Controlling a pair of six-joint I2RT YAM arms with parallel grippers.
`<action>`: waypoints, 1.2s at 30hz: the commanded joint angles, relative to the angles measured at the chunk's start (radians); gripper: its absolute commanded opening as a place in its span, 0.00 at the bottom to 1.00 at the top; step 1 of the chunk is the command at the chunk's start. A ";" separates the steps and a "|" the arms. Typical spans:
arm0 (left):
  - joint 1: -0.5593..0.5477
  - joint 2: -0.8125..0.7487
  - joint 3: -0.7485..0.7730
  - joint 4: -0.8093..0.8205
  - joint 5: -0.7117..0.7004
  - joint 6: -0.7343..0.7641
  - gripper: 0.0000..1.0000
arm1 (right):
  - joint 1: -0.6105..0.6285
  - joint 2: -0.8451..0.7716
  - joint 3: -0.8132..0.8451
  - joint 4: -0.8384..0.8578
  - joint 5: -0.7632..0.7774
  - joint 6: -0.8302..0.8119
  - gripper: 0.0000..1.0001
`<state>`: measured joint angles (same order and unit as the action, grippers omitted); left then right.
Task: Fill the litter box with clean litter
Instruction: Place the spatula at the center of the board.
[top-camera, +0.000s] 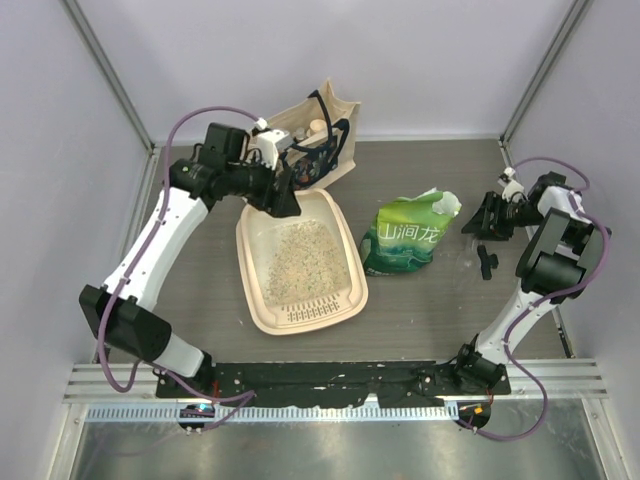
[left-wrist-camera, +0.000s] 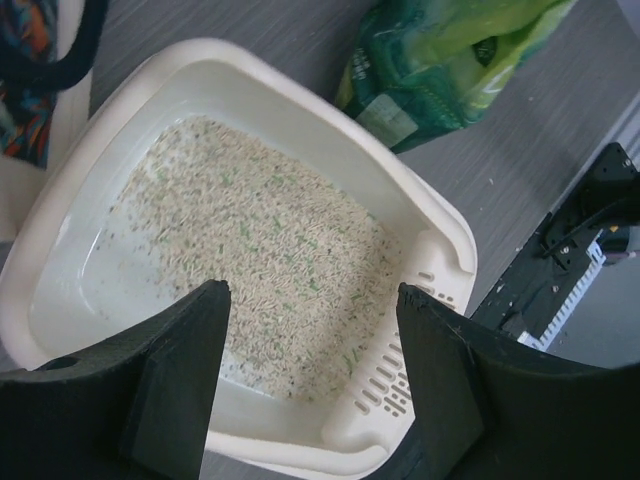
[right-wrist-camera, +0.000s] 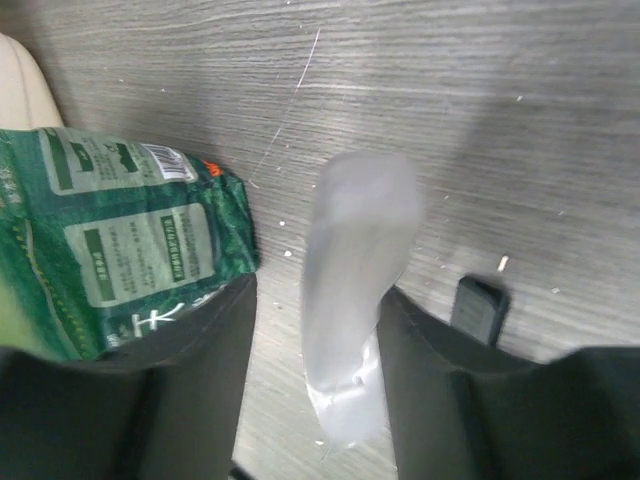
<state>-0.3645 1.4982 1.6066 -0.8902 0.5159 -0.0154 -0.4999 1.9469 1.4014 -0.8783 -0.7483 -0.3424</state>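
Note:
The cream litter box (top-camera: 253, 300) lies mid-table with its slotted end (left-wrist-camera: 395, 385) toward the arm bases. Clean litter (top-camera: 305, 260), pale granules with green flecks (left-wrist-camera: 260, 250), covers much of its floor, and the far left corner is bare. My left gripper (top-camera: 285, 195) hovers over the tray's back end, open, with nothing between its fingers (left-wrist-camera: 312, 290). Right of the green bag (top-camera: 405, 235), my right gripper (top-camera: 478, 222) stands open. A blurred translucent grey plastic strip (right-wrist-camera: 355, 250) hangs between its fingers (right-wrist-camera: 318, 290), against the right one and apart from the left.
A beige tote bag with dark handles (top-camera: 320, 135) stands behind the tray, close to the left arm. The green bag (right-wrist-camera: 120, 230) lies just left of the right gripper. A small black piece (top-camera: 487, 263) lies on the table near it. Stray granules dot the table.

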 joint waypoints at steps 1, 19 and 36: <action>-0.057 0.007 0.064 0.046 0.153 0.124 0.73 | 0.004 -0.042 0.002 0.085 -0.002 0.020 0.65; -0.387 0.295 0.234 0.351 0.084 0.247 0.82 | -0.032 -0.247 0.220 0.079 -0.269 0.178 0.87; -0.403 0.473 0.366 0.456 0.056 0.226 0.73 | 0.109 -0.206 0.197 -0.063 -0.392 0.237 0.81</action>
<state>-0.7620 1.9682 1.9358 -0.4843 0.5663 0.2100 -0.4141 1.7420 1.5768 -0.8837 -1.1133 -0.1158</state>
